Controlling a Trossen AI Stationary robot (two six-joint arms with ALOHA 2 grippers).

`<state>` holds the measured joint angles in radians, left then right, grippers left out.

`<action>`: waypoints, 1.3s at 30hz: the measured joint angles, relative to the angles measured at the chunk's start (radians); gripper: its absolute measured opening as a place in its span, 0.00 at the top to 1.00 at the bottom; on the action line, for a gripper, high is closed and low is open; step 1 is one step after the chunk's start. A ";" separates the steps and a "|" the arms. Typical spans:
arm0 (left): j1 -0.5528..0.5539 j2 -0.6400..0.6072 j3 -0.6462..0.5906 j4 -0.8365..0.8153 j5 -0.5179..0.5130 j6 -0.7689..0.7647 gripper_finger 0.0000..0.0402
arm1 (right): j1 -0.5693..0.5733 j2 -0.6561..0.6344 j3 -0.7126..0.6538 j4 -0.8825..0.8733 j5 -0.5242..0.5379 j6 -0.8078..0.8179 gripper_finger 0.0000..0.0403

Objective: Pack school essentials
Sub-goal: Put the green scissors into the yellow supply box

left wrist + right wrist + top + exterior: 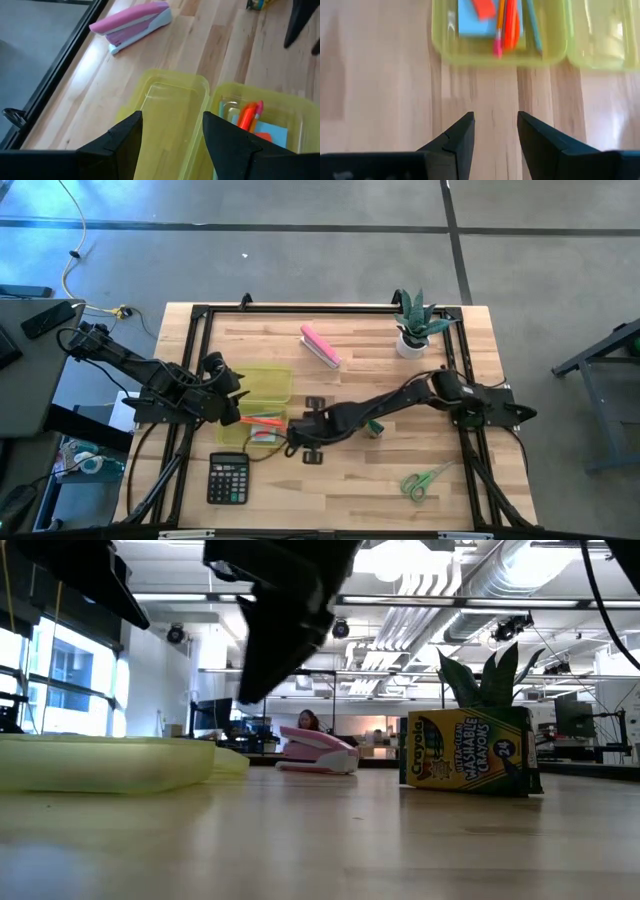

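A yellow-green translucent case lies open on the table. Its tray (pixel 445 50) holds the light-blue note pad (pixel 470 22), the red eraser (pixel 483 7), the red-orange marker (pixel 510 25) and pencils (pixel 532 25). Its empty lid (pixel 170 100) lies flat beside the tray. My left gripper (pixel 172 122) is open and hovers over the lid (pixel 268 383). My right gripper (pixel 495 120) is open above bare wood on the tray's near-right side (pixel 295 442). The crayon box (pixel 465 752) stands upright on the table by the right arm (pixel 375 427). The green-handled scissors (pixel 425 480) lie flat near the right front.
A black calculator (pixel 228 478) lies near the front edge, just in front of the tray. A pink stapler (pixel 320 345) lies toward the far side, and a potted plant (pixel 415 325) stands at the far right. Bare wood lies between the crayon box and the scissors.
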<state>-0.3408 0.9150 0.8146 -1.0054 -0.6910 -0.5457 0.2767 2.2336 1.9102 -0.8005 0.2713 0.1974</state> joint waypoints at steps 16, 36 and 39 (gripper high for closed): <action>0.000 0.000 0.000 0.006 -0.001 0.033 0.51 | 0.098 -0.044 -0.017 -0.325 0.230 0.096 0.70; 0.000 0.000 0.000 0.016 0.003 0.052 0.51 | 0.273 -0.494 -0.559 -0.264 0.118 0.530 0.77; 0.000 0.000 0.000 0.016 0.003 0.040 0.51 | 0.299 -0.514 -0.602 -0.282 0.083 0.592 0.76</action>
<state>-0.3405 0.9154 0.8146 -0.9897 -0.6876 -0.5054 0.5754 1.7198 1.3087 -1.0826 0.3543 0.7893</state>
